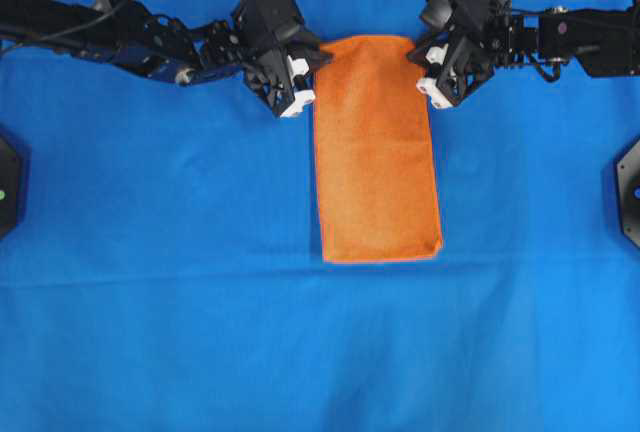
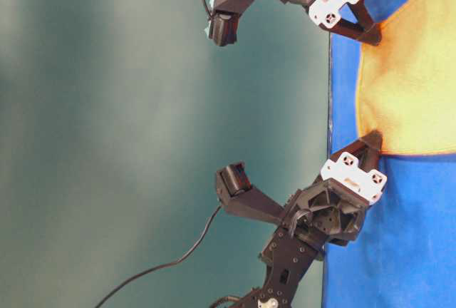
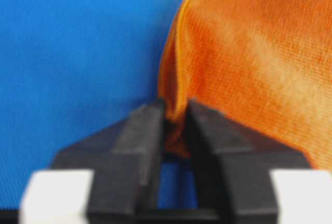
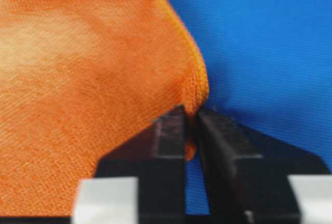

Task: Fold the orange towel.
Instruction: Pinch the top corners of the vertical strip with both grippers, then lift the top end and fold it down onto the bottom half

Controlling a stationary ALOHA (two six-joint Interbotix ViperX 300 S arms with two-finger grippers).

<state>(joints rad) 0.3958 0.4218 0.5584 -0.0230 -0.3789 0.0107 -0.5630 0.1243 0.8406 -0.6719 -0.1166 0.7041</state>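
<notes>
**A:** Two black, white-capped claws meet one cloth here. The bright orange terry towel [image 1: 377, 147] lies as a long rectangle, flat on the blue cloth-covered table [image 1: 150, 252], with its far edge between the arms. The left gripper [image 1: 313, 60] pinches the far left corner; the wrist view shows a tuck of orange fabric pressed between its fingers [image 3: 140, 130].

**B:** And the other claw?

**A:** The right gripper [image 1: 416, 55] is likewise pressed together on the far right corner (fabric visibly caught at the tips). At table level both corners pull up into small peaks.

**B:** How far along is the fold?

**A:** By the narrow shape and what looks like a doubled layer at the left hem, one fold is probably already made, though the layers cannot be counted with certainty. What remains, judging by the grip, is to carry the far edge over to the near edge, lay it square, and let go.

**B:** Any containers?

**A:** None in view; no bin, tray or basket appears, so nothing is held in anything.
</notes>
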